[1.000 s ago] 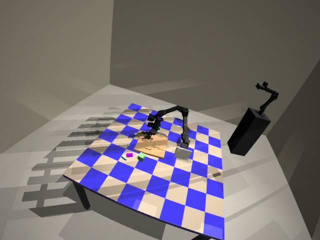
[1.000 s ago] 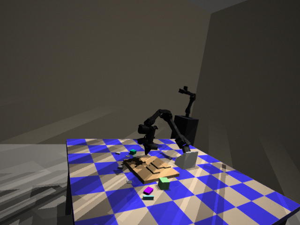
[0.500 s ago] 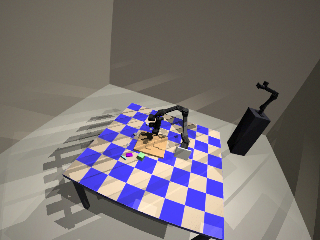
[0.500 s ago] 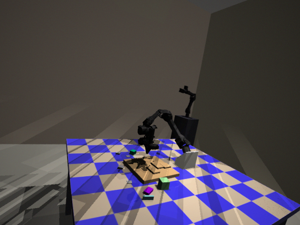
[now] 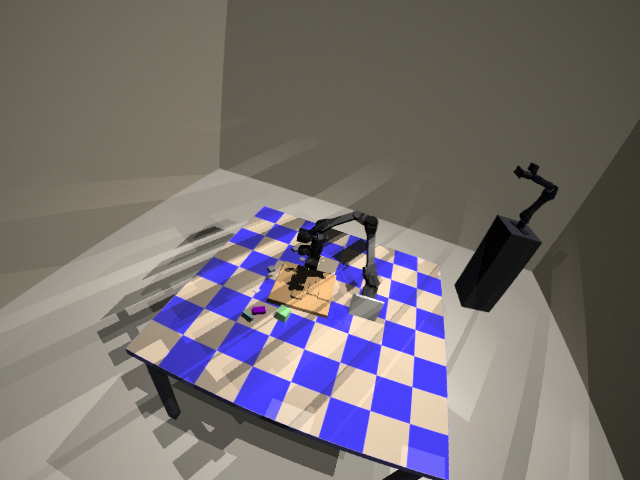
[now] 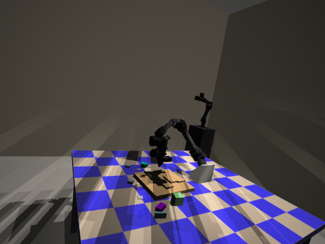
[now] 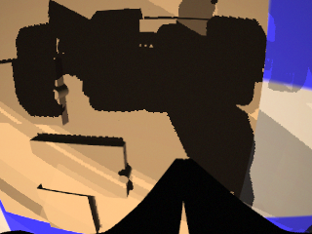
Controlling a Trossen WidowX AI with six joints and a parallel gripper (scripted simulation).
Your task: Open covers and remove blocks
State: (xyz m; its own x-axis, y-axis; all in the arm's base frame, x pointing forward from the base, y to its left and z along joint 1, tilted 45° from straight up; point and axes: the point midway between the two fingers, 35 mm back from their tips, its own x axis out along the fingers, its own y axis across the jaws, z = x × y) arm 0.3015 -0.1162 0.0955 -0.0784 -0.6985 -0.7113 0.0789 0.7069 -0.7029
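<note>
My gripper [image 5: 311,266] [image 6: 159,165] [image 7: 182,166] is shut and empty, pointing down above the wooden puzzle board [image 5: 314,308] [image 6: 160,194] [image 7: 141,124]. Its dark shadow hides much of the board's far part. Two thin wooden covers [image 7: 80,153] [image 7: 68,205] show in the wrist view; whether their wells are uncovered I cannot tell. A light green block [image 5: 282,313] [image 6: 177,199], a purple block [image 5: 258,310] [image 6: 160,207] and a dark teal block [image 5: 248,315] [image 6: 160,215] rest on the table in front of the board. A green block [image 6: 143,164] lies beyond it.
Small grey pieces [image 5: 271,268] [image 6: 130,181] [image 6: 127,166] and a white piece [image 5: 256,290] [image 6: 140,197] lie left of the board. A grey angled plate [image 5: 366,306] [image 6: 202,174] stands at the arm's base. A second arm stands on a dark pedestal [image 5: 493,268] [image 6: 200,139] behind the table.
</note>
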